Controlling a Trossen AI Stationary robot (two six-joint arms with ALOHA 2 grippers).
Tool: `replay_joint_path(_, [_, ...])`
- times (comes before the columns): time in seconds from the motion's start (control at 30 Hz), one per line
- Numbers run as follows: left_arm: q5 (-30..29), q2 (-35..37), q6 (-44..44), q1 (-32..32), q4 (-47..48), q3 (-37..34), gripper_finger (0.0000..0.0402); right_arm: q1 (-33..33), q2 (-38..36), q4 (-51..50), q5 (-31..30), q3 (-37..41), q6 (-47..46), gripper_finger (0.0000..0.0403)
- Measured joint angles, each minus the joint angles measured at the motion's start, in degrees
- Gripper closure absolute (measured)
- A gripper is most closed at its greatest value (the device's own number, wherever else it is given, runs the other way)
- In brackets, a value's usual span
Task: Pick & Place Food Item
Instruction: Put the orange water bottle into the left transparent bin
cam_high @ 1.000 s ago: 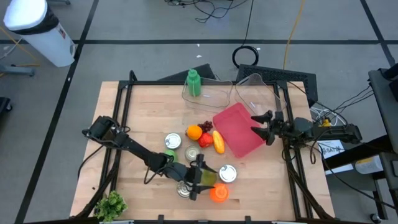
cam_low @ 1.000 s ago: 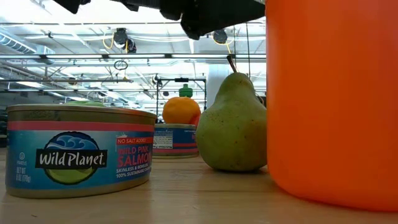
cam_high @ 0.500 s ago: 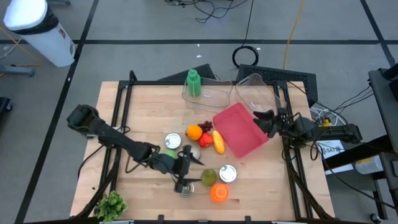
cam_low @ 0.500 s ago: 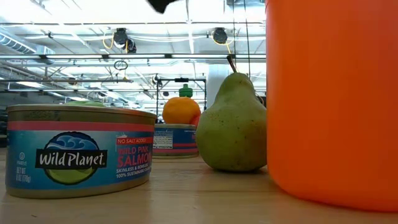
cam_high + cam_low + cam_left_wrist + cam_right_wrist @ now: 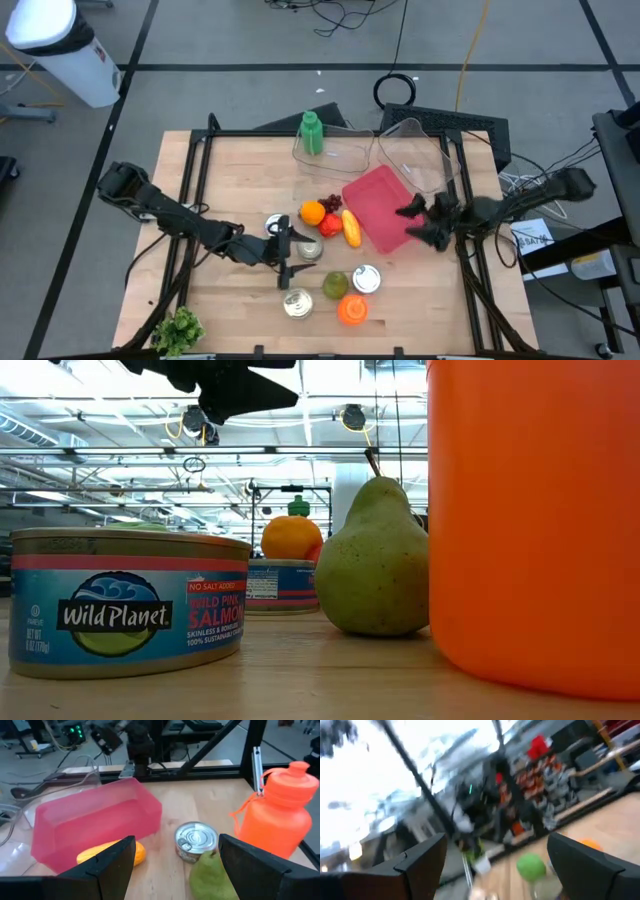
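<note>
Both fingers spread | pear [image 5: 334,284] just beside left gripper [image 5: 284,254], untouched

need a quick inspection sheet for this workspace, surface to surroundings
surface: wooden table in a black frame.
job's things: pear, orange, yellow fruit, red fruit; pink bin; two clear tubs.
clutter: four cans, orange bottle, green bottle, leafy greens.
grippers: left claw open, empty, among the cans; right claw open, empty, at the pink bin's edge.
cables: loose runs on the floor, a coil behind the table.
surroundings: white bin on the floor; no people seen.
</note>
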State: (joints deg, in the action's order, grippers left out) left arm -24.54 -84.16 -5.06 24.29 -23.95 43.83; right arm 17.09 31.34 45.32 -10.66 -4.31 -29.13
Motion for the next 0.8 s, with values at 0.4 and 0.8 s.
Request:
replay_joint_path(0.4, [0.97,-0.04,-2.42,-0.7,1.15,0.0,0.0103,15.38,43.49,0.67,4.3,-26.31,27.83,0.0061])
replay_joint_path(0.8, [1.06,-0.04,-4.42,-0.7,2.78,0.02,0.0103,15.93,57.7,-0.79,7.85,-36.98,31.88,0.0064])
